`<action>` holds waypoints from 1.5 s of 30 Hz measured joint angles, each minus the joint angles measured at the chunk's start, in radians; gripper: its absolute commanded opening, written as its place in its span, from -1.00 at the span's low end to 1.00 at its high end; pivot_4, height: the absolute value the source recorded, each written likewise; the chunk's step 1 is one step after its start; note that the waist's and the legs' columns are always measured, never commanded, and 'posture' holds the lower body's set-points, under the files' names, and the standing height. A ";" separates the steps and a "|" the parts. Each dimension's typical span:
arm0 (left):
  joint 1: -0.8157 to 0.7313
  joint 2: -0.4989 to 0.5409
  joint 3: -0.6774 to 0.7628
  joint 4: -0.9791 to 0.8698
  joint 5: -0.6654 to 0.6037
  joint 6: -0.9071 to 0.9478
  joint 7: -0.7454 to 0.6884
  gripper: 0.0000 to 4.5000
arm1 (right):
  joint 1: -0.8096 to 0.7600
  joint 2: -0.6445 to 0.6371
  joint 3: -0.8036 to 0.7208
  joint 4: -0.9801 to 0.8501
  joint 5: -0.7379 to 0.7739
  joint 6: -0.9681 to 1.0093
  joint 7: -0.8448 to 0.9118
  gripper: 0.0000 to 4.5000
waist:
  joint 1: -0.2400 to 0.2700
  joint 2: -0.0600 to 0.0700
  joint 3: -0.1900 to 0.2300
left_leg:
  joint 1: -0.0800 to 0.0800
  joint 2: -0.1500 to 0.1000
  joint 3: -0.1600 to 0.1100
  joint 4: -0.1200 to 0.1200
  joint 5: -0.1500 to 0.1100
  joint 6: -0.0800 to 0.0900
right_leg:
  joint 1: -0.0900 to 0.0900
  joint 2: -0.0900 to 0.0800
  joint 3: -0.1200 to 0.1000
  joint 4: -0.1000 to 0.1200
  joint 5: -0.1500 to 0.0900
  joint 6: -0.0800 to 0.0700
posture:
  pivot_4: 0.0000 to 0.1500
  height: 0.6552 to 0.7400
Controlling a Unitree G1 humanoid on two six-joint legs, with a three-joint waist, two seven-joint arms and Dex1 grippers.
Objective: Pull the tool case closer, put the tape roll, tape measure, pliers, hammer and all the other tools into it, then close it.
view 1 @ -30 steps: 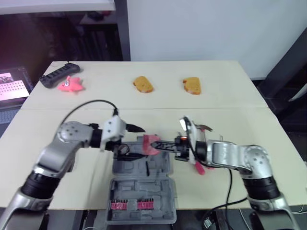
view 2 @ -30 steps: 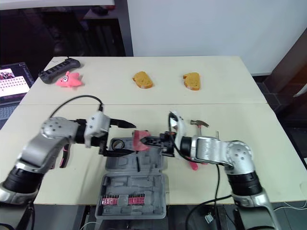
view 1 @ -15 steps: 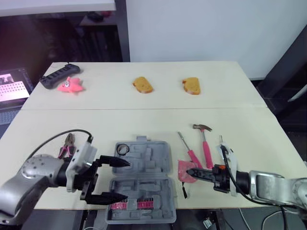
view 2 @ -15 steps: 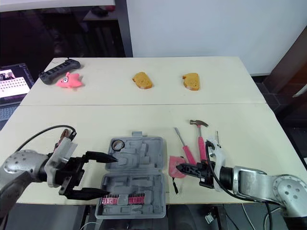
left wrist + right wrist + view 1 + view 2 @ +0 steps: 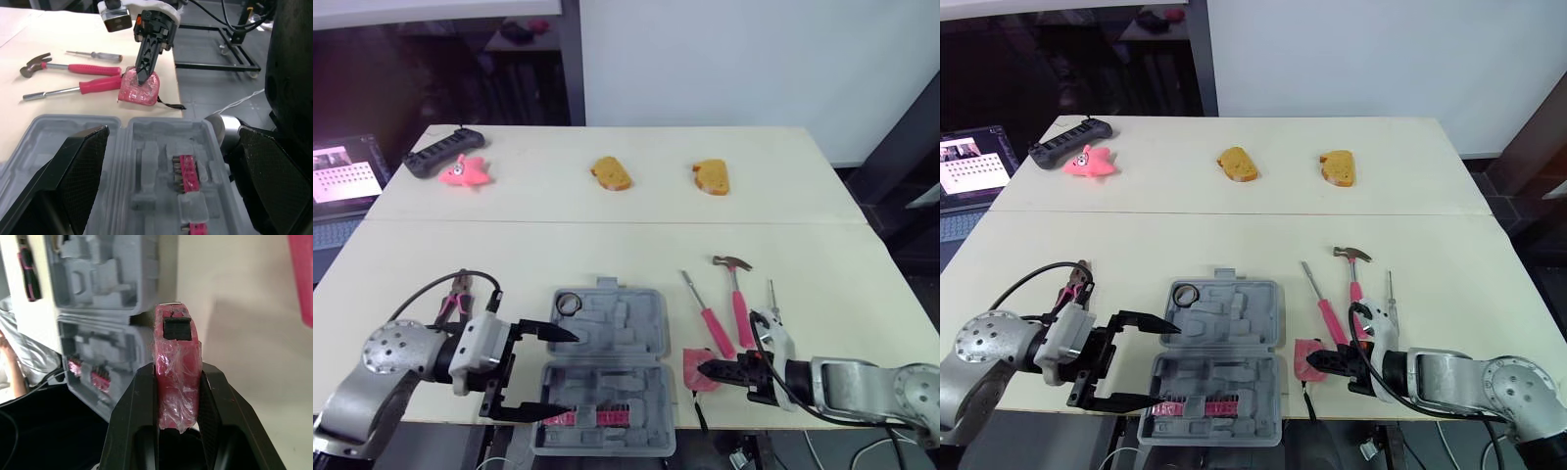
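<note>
The grey tool case (image 5: 644,305) lies open near the table's front edge, with the black tape roll (image 5: 569,303) in its back left corner and pink bits (image 5: 597,418) in its near half. My left gripper (image 5: 562,372) is wide open over the case's left side, holding nothing. To the right of the case, my right gripper (image 5: 713,371) is shut on the pink tape measure (image 5: 176,338), low by the table. A hammer (image 5: 736,294), a pink screwdriver (image 5: 707,315) and a thin screwdriver (image 5: 771,294) lie further right. The pliers (image 5: 453,302) lie to the left of the case.
Two bread-like pieces (image 5: 611,173) (image 5: 712,176) lie at the table's far side, with a pink star toy (image 5: 462,172) and a black power strip (image 5: 435,154) at the far left. A laptop screen (image 5: 342,171) stands off the table's left edge.
Both arms drew back from above the case's far half toward the table's near edge. The right gripper brought the tape measure down to the right of the case. The left gripper stayed wide open.
</note>
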 measured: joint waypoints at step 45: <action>0.023 0.002 -0.029 0.070 0.045 -0.085 0.022 1.00 | -0.159 -0.232 0.353 -0.163 -1.763 -0.780 1.174 0.99 | -0.001 0.002 -0.001 | 0.000 0.000 0.003 0.000 0.000 -0.001 | -0.002 -0.001 0.000 -0.001 0.001 0.003 | 1.00 1.00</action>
